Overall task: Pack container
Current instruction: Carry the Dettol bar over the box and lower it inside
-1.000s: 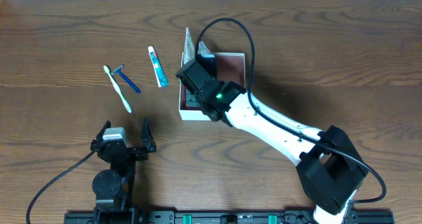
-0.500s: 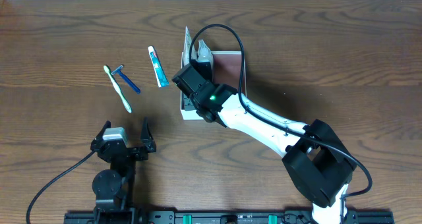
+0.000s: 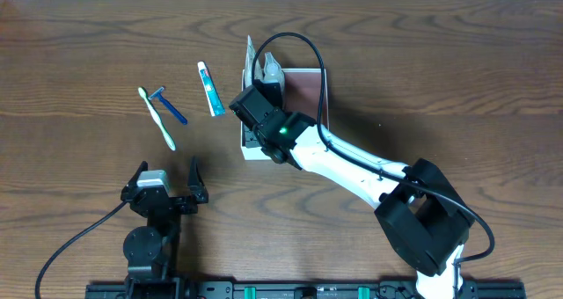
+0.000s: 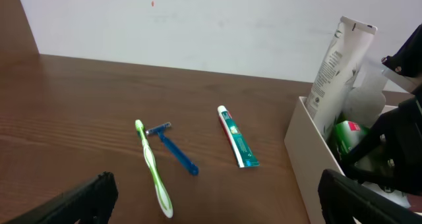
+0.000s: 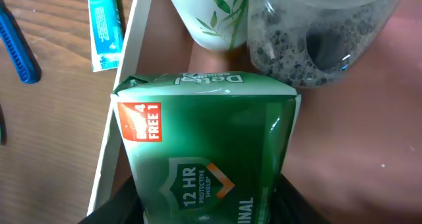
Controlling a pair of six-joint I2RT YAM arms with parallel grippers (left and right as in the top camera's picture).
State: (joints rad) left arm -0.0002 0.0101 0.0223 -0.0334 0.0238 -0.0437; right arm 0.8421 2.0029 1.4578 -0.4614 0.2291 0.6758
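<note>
The container (image 3: 308,90) is a square white-walled box with a reddish-brown inside, at the table's middle. My right gripper (image 3: 257,116) hangs over its left part, shut on a green soap pack (image 5: 204,145); the pack's far end is down inside the container (image 5: 125,72). A white leaf-printed tube (image 5: 211,16) and a clear foamy bottle (image 5: 323,33) stand in the far left corner. My left gripper (image 3: 167,186) stands open near the front edge, holding nothing. In the left wrist view the left gripper (image 4: 217,211) faces the toothbrush, razor and toothpaste; the container is off to the right.
Left of the container lie a toothpaste tube (image 3: 210,89), a blue razor (image 3: 170,105) and a green toothbrush (image 3: 158,119). The same three show in the left wrist view: toothpaste (image 4: 237,137), razor (image 4: 175,151), toothbrush (image 4: 153,168). A black cable (image 3: 308,48) arcs over the container.
A second ago the right arm came down a little over the container with the green pack in its grip. It has since held still. The left arm has not moved.
</note>
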